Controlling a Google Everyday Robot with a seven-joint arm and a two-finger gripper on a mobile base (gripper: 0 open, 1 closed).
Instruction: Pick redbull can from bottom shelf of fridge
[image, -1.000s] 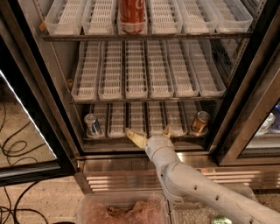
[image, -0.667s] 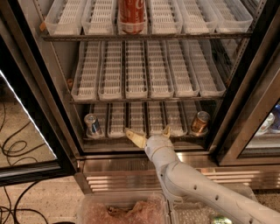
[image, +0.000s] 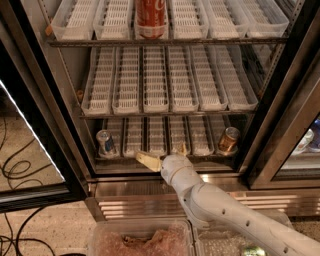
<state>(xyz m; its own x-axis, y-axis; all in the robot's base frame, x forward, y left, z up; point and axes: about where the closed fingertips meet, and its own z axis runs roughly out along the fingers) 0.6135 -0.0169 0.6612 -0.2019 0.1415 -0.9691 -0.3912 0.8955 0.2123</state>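
Observation:
The redbull can (image: 105, 142), slim blue and silver with a silver top, stands upright at the left end of the bottom shelf (image: 165, 157) of the open fridge (image: 165, 190). My gripper (image: 162, 155) is at the front edge of the bottom shelf, near its middle, to the right of the can and apart from it. Its cream fingers (image: 147, 160) are spread open and hold nothing. The white arm reaches in from the lower right.
A copper-gold can (image: 228, 140) stands at the right end of the bottom shelf. A red cola can (image: 151, 19) stands on the top shelf. The black door frame (image: 280, 115) is at the right, the open glass door (image: 30, 150) at the left. Cables lie on the floor at left.
The gripper and arm have shifted slightly to the left along the front of the bottom shelf. The cans have not moved.

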